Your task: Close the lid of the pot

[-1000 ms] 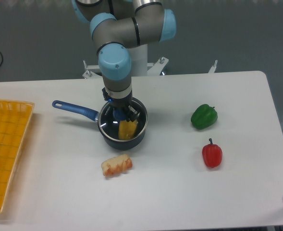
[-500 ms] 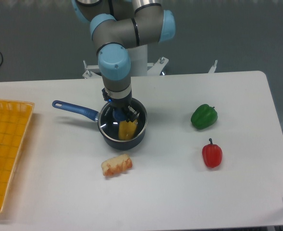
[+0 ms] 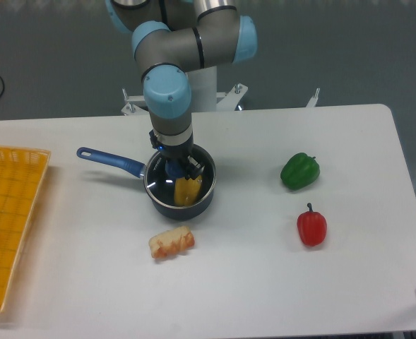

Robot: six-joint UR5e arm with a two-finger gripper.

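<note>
Lid (image 3: 181,185) seems already seated on the pot (image 3: 179,189) at table centre, a yellow item showing through its glass. Gripper (image 3: 176,167) sits at the blue knob; whether pinching or spread, I cannot tell. Probably only release and withdrawal remain.

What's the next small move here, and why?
Probably open the gripper and lift straight up. The lid already looks seated on the pot, rim on rim, with the yellow food showing through the glass. Whether the fingers are closed on the knob is unclear.
</note>
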